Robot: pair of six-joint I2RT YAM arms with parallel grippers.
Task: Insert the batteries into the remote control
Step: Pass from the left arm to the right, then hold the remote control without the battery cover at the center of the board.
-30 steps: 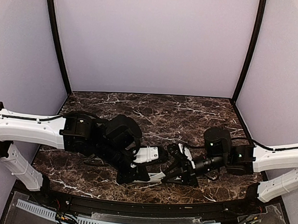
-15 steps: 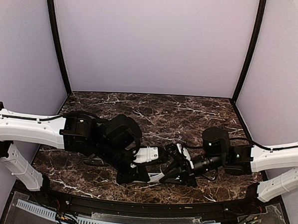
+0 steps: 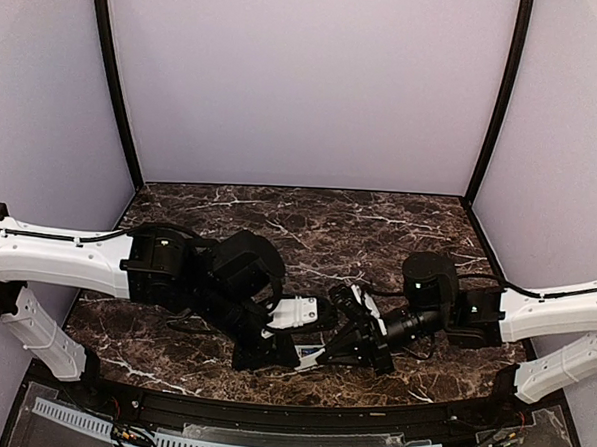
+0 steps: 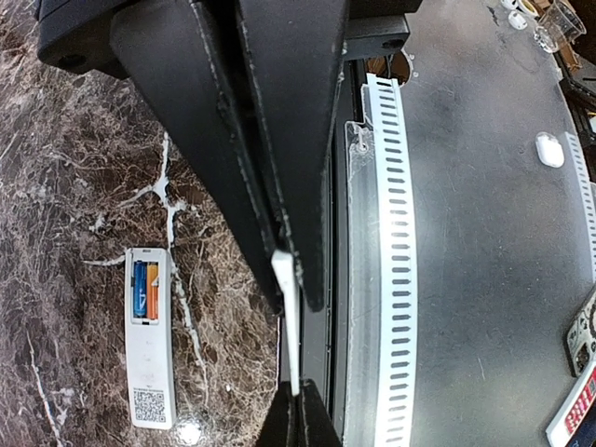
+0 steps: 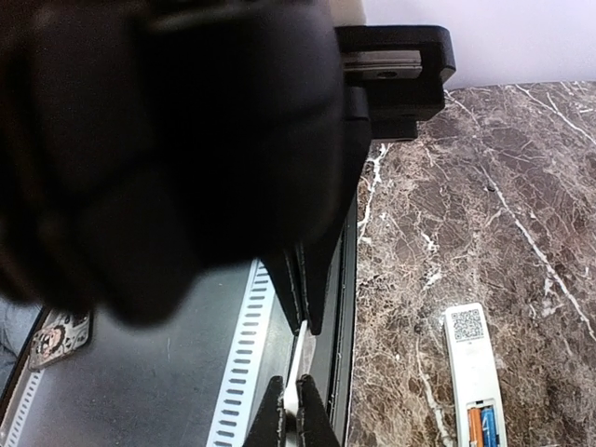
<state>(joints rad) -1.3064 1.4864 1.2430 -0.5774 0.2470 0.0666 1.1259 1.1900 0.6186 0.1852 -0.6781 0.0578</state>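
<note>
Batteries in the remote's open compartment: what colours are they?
One blue battery, one orange battery, side by side; clearest in the left wrist view.

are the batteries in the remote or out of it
In. The blue and orange batteries lie side by side in the open compartment of the remote.

Overhead rear view of the whole marble table [image 3: 379,223]; both close wrist views down on the remote control [image 4: 149,340].
</note>
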